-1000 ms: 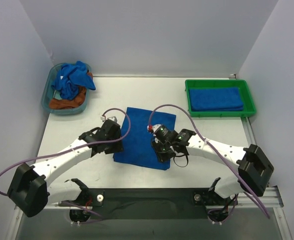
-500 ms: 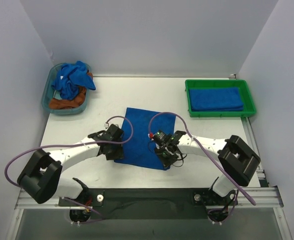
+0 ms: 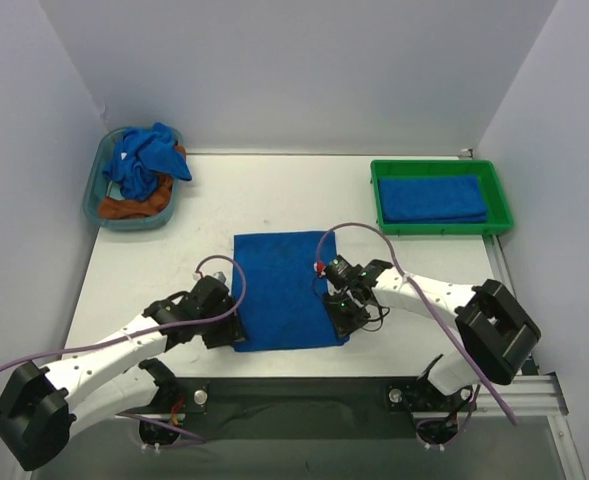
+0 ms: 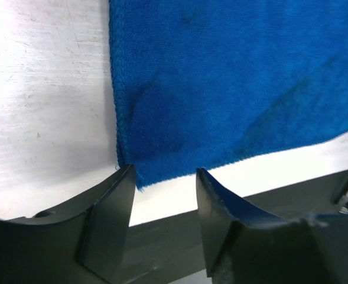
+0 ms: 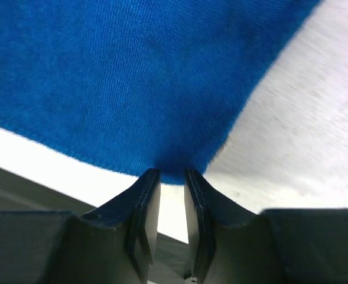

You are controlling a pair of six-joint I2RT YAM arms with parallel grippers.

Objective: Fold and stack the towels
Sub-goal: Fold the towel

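A royal-blue spread towel [image 3: 284, 290] is laid flat on the white worktop [image 3: 174, 250], and every place here is given from it. Its near hem is seen close to the worktop's near edge.

At its near left corner the left fingers [image 3: 235, 336] are found. In the left wrist view they are held well apart, with the corner lying flat between their tips and touching one of them. White worktop can be seen in the gap, and nothing is gripped.

At its near right corner the right fingers [image 3: 343, 324] are set. In the right wrist view they are drawn in to a narrow slit, and the corner of the cloth lies flat at their tips, not gripped.

Beyond the spread towel and to its right, well apart, a green tray [image 3: 499, 205] is placed, and a folded towel [image 3: 434, 198] is laid flat inside it.

Beyond the spread towel and to its left, equally far off, a teal basket [image 3: 92, 190] is seen. Crumpled towels [image 3: 144, 160] are heaped in it, over an orange-brown cloth [image 3: 134, 207].
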